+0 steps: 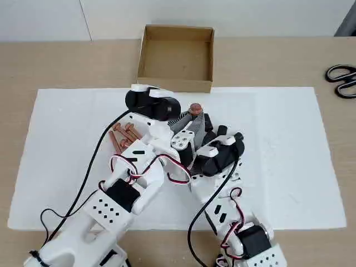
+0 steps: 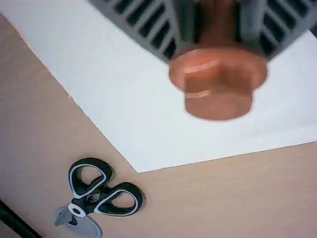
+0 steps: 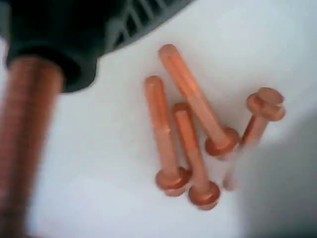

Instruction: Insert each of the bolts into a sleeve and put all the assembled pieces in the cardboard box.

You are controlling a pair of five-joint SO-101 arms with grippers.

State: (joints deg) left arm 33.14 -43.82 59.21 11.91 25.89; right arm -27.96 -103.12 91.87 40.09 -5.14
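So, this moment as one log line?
left gripper: shut on bolt | shank: in dark sleeve | loose bolts: four on white sheet | cardboard box: empty

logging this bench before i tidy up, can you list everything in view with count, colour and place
cardboard box: one, brown, on the table at the sheet's far edge
sheet: one, white, flat on the table under the arms
loose bolts: four, copper, lying together on the sheet beside the left arm
held bolt: one, copper, above the sheet
scissors: one pair, black handles, on bare table off the sheet
table: one, light wood
left arm: one, white and black
right arm: one, white and black, meets the left over the sheet
left end effector: one, grey, shut on the held bolt
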